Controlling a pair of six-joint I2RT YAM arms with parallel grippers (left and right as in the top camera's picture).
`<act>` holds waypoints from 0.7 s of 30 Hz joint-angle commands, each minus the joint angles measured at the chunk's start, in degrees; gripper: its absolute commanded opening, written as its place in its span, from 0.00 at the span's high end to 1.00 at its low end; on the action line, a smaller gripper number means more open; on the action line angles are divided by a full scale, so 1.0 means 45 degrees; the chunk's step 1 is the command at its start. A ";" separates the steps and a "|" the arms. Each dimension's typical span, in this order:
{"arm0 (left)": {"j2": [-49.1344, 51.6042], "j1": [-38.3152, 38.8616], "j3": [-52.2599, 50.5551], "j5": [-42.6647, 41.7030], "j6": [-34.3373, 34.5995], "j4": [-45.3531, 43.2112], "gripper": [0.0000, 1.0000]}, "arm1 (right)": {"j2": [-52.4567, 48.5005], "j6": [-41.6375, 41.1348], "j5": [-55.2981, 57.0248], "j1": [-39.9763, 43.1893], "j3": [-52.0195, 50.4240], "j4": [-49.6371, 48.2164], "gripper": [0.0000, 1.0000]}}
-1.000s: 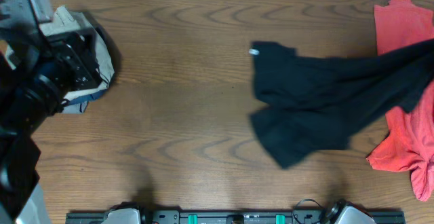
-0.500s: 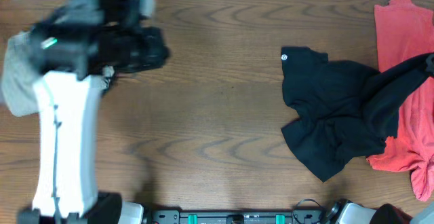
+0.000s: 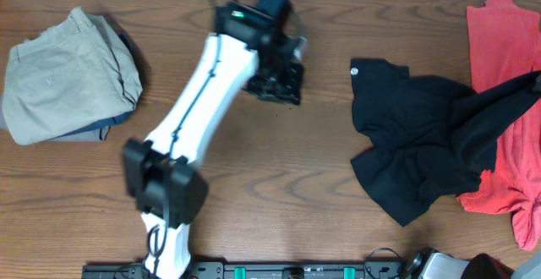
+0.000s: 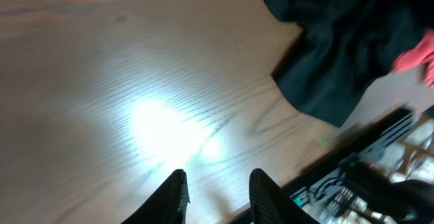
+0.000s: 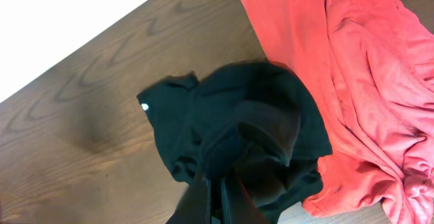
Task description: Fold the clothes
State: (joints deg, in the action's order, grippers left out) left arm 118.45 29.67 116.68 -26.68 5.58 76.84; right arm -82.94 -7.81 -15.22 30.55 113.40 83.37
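Step in hand, likely: laying out black shirt (image 3: 418, 156) for folding. Shirt crumpled, edge over coral garment (image 3: 507, 169). Right hand (image 5: 217, 184) clamped on black shirt fabric. Left hand (image 3: 275, 80) beside shirt, over bare tabletop (image 3: 296, 186), fingers apart, empty. Khaki trousers (image 3: 68, 76) well apart from shirt, beyond left hand, folded. Next: left hand takes free corner, both pull flat.

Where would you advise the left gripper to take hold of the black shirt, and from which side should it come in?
Probably grip the upper-left corner of the black shirt, by the white logo mark, coming from the left over bare table. That edge lies flat and free, nearest the left gripper; the far end overlaps the coral-red garment and is pinched by the right gripper.
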 commanded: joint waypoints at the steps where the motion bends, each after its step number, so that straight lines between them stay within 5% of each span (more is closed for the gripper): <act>1: 0.0792 0.0763 -0.0083 -0.0068 -0.0670 -0.0243 0.66 | 0.0083 0.0189 0.0107 0.0117 0.0024 0.0015 0.99; 17: 0.3798 0.3755 -0.0087 -0.0078 -0.0665 -0.2361 0.60 | 0.0068 0.0189 0.0335 0.0117 0.0024 0.0049 0.99; 21: 0.3959 0.4439 -0.0087 -0.0073 -0.0670 -0.3298 0.50 | 0.0068 0.0189 0.0340 0.0117 0.0024 0.0058 0.99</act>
State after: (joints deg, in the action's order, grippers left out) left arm 135.94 47.94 116.60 -26.65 3.03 63.20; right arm -82.96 -7.79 -14.06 30.55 113.40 83.50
